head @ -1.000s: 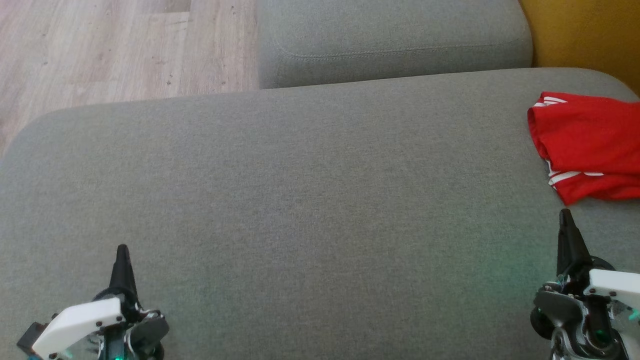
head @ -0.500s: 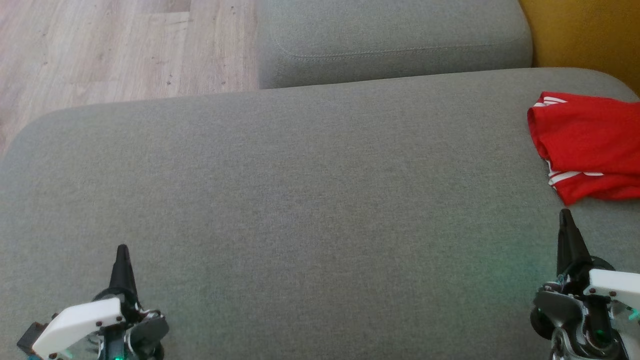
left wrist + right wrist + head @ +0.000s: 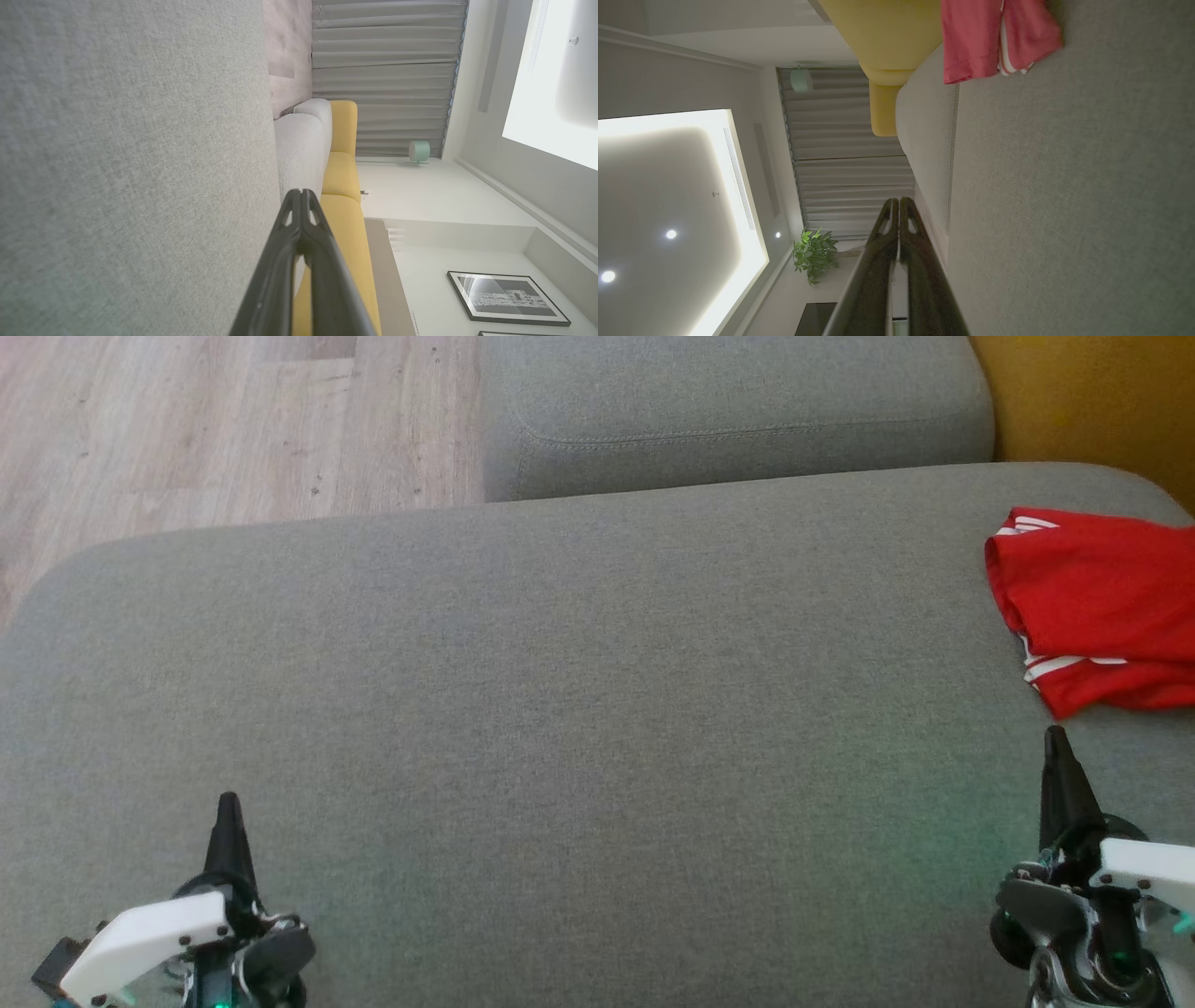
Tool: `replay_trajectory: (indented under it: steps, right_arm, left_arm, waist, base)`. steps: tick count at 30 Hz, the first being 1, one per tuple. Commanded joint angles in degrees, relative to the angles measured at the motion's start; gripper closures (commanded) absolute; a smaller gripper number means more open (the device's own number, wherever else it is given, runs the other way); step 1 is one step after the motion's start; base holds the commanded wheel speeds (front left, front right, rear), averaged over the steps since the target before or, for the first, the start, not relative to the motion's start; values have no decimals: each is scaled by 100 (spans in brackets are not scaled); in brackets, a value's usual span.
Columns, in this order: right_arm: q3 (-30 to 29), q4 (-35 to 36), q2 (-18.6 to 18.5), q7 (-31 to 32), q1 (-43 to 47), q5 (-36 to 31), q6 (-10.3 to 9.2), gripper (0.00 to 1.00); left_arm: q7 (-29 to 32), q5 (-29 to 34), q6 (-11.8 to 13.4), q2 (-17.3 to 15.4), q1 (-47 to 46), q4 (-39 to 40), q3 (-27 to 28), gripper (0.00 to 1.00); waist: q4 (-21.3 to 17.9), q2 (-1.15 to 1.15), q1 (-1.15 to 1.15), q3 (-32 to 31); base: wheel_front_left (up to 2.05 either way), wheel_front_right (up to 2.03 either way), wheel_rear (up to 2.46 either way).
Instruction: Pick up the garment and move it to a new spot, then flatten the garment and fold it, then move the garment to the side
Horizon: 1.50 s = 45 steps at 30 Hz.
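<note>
Largest first: we log a broad grey seat cushion (image 3: 560,709) that spans nearly the whole head view. Beyond its far edge sits a second grey cushion (image 3: 728,411) with a stitched seam along its front. Pale wood floor (image 3: 187,420) shows at the upper left, and a yellow sofa (image 3: 1092,383) fills the upper right corner. In the left wrist view we note pleated grey curtains (image 3: 383,70) behind the furniture.

The garment (image 3: 1102,607) (red, with white stripes at its edges) lies on the big cushion at the far right, near the cushion's rounded corner. The frame edge cuts part of it off. It looks folded over on itself, with a lower layer showing at the near side, and it lies free of both grippers.

The right gripper (image 3: 1055,737) stands at the lower right, its tip pointing toward the garment's near corner, close but apart. Its two dark fingers are pressed together along their length and hold nothing. The left gripper (image 3: 227,800) sits at the lower left, well apart from the garment, with its fingers likewise closed tight and empty.

Smaller items, from the wrist views: a framed picture (image 3: 507,298), a potted plant (image 3: 815,254), and a teal lamp (image 3: 419,151) by the wall.
</note>
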State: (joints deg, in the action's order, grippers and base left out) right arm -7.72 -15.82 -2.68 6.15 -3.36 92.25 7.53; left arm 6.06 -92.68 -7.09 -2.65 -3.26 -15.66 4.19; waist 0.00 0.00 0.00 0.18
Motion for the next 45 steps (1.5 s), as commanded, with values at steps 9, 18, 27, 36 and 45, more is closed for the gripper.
replay_trajectory:
  steps: [9, 18, 27, 36, 45]
  right_arm:
    - [115, 179, -20, 38, -282, -12, -4, 100]
    - [115, 179, -20, 37, -282, -12, -4, 100]
    - [116, 179, -20, 37, -282, -11, -4, 100]
    - [117, 179, -20, 36, -282, -11, -4, 100]
    - [117, 179, -20, 36, -282, -10, -4, 100]
  left_arm:
    - [47, 56, -40, -23, -293, 162, 238, 100]
    - [47, 56, -40, -23, -293, 162, 239, 100]
    - [47, 56, -40, -23, -293, 162, 239, 100]
    - [48, 56, -40, -23, -293, 162, 239, 100]
    - [48, 56, -40, -23, -293, 162, 239, 100]
  waist:
    - [0, 0, 0, 0]
    - [0, 0, 0, 0]
    - [0, 0, 0, 0]
    - [0, 0, 0, 0]
    - [0, 0, 0, 0]
  base:
    - [0, 0, 0]
    - [0, 0, 0]
    - [0, 0, 0]
    - [0, 0, 0]
    - [0, 0, 0]
